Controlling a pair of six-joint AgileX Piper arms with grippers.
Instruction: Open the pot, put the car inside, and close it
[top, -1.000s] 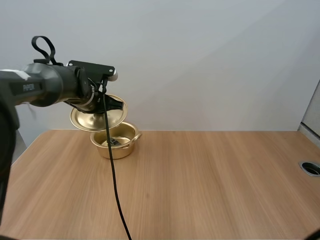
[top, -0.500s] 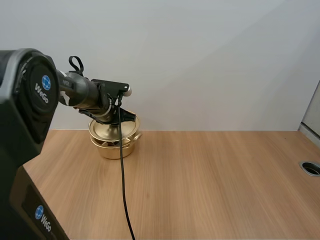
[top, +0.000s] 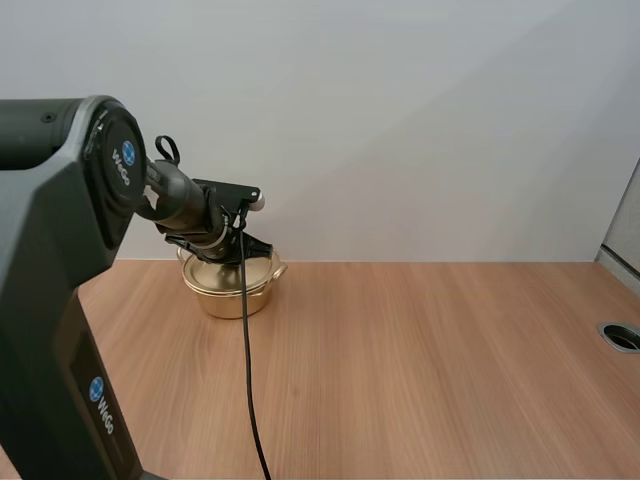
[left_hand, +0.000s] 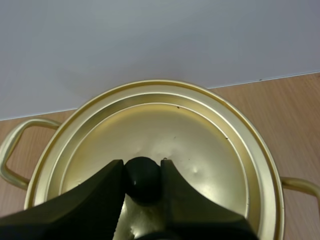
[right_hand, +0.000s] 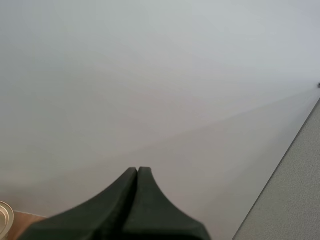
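Note:
A gold pot (top: 232, 292) stands at the far left of the table, near the wall. Its gold lid (left_hand: 165, 145) lies flat on the pot's rim, and both side handles (left_hand: 12, 150) stick out past it. My left gripper (top: 236, 248) is right above the pot, shut on the lid's black knob (left_hand: 143, 173), which sits pinched between the two fingers (left_hand: 100, 187). The inside of the pot is hidden by the lid. My right gripper (right_hand: 137, 172) is shut on nothing and points at the plain wall.
The wooden table (top: 400, 370) stretches bare to the right and front of the pot. A round grey grommet hole (top: 622, 336) sits at the table's right edge. The wall stands close behind the pot.
The left gripper carried the lid from a tilted hold above and left of the pot down onto the rim. The pot, open a second ago, is now covered.

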